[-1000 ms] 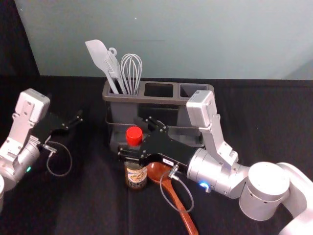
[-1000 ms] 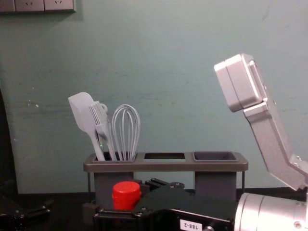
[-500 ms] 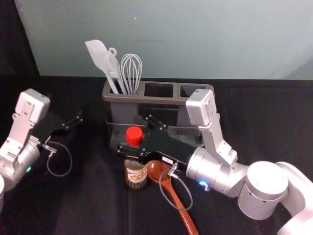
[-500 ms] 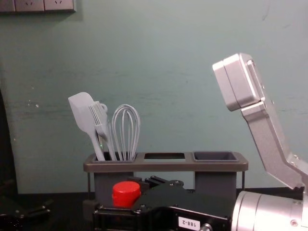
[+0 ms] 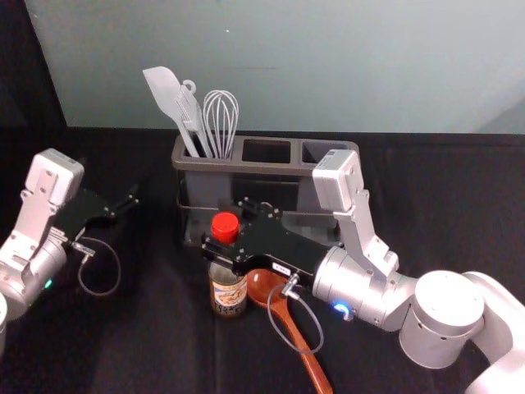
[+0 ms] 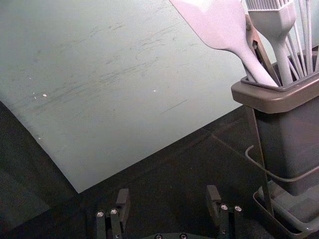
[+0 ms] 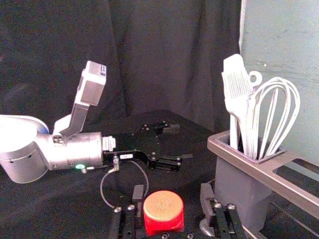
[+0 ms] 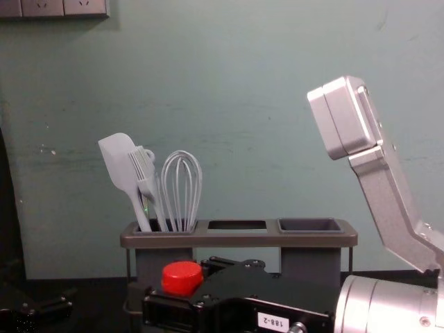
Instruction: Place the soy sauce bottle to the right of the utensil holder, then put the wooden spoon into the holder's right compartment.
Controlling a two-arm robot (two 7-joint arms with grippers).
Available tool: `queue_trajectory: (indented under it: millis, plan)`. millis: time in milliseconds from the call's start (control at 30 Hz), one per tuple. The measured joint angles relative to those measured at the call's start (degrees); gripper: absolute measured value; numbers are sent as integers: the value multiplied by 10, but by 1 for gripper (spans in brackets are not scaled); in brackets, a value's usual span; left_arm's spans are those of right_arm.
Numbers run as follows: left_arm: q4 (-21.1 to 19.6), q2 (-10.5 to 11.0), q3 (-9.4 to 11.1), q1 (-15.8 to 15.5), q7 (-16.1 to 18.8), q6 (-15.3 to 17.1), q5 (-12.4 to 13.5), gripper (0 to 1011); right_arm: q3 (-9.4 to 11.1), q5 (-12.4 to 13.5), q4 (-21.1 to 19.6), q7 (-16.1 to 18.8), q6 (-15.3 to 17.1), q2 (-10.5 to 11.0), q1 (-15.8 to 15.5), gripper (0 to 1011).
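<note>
- Surface (image 5: 435, 205): dark cloth; carries all items.
- Holder (image 8: 236, 240): upright, landmark for all positions. Left compartment loaded with spatula (image 8: 119, 156), brush (image 8: 146, 173) and whisk; right compartment (image 8: 310, 225) unoccupied.
- Right tool (image 7: 172, 194): in front of the holder's left half, reaching in from the right. Fingers parted, one each side of the bottle, with a visible gap beside the cap; no firm grip evident. Step in hand, as judged: grasping the bottle, the opening phase of the task. Next move: centre and close the fingers on the bottle, confirm hold, lift clear, then carry it to the holder's right side.
- Left tool (image 6: 168, 193): idle, left of the holder, fingers wide apart, nothing between them.
- Spoon (image 5: 261, 285): lying in front of the holder, bowl just beside the bottle, handle pointing away from the holder. Insertion pending. Caution: a low sideways carry may catch the bowl.
- Bottle (image 5: 228, 293): upright in front of the holder's left half; placement at the right side outstanding.
- Cap (image 8: 182, 278): red, on the bottle, between the right tool's fingers.
</note>
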Motion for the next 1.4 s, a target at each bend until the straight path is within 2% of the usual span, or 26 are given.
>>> queue_trajectory:
  millis: [200,333,433,833,1167,1333,1400]
  plan:
    - [0,0,0,0,0,0,0,1005,0,0,0,0,0,0,0,565]
    - [0,0,0,0,0,0,0,1005,0,0,-1,0,1,0,0,400]
    - [0,0,0,0,0,0,0,1005,0,0,-1,0,1,0,0,367]
    - [0,0,0,0,0,0,0,1005,0,-2,-8,1,-1,4,-2,367]
    - [0,0,0,0,0,0,0,1005,2,-17,-66,-4,11,26,-19,367]
    - [0,0,0,0,0,0,0,1005,17,-19,-111,-11,20,50,-42,367]
    - [0,0,0,0,0,0,0,1005,21,-18,-117,-12,21,54,-46,367]
